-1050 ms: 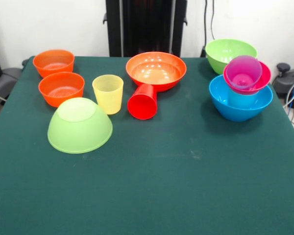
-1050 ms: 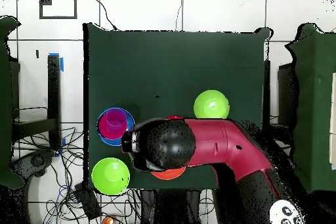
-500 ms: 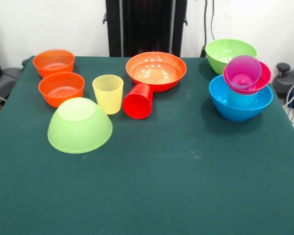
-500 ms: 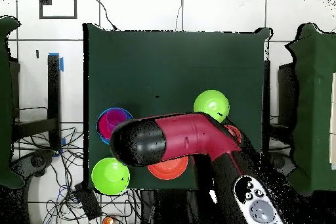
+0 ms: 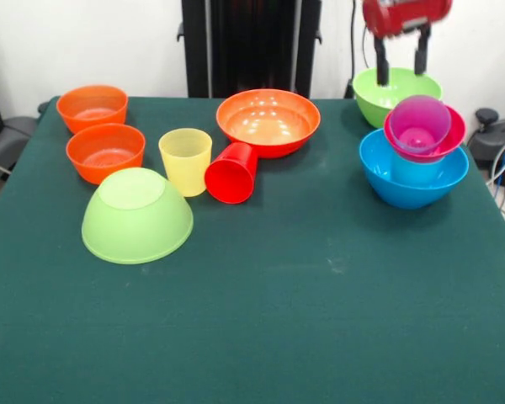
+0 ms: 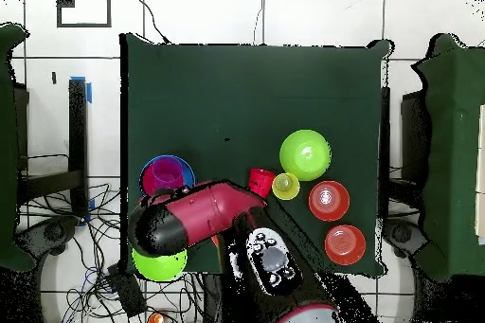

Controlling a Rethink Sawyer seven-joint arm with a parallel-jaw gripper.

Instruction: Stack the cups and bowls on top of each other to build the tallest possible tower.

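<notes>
A: Where is the end effector [image 5: 400, 69]?
B: High over the far green bowl [image 5: 396, 93], its two fingers spread apart with nothing between them. Just beside that bowl is the started stack: the blue bowl [image 5: 412, 178] holds a light blue cup [image 5: 414, 170], with the magenta bowl [image 5: 426, 135] and purple cup [image 5: 419, 122] on top.
A: So what makes the next pick go well?
B: If it is going for the green bowl, I'd drop straight down over one rim wall, one finger inside and one outside, on the side away from the stack, so it doesn't nudge the stack.
A: And the rest?
B: The red cup [image 5: 231, 174] lies on its side against the wide orange bowl [image 5: 268, 120], next to the upright yellow cup [image 5: 185, 160]. The other green bowl [image 5: 136, 214] sits upside down on the worktop [image 5: 320, 320], near two small orange bowls [image 5: 105, 151].
</notes>
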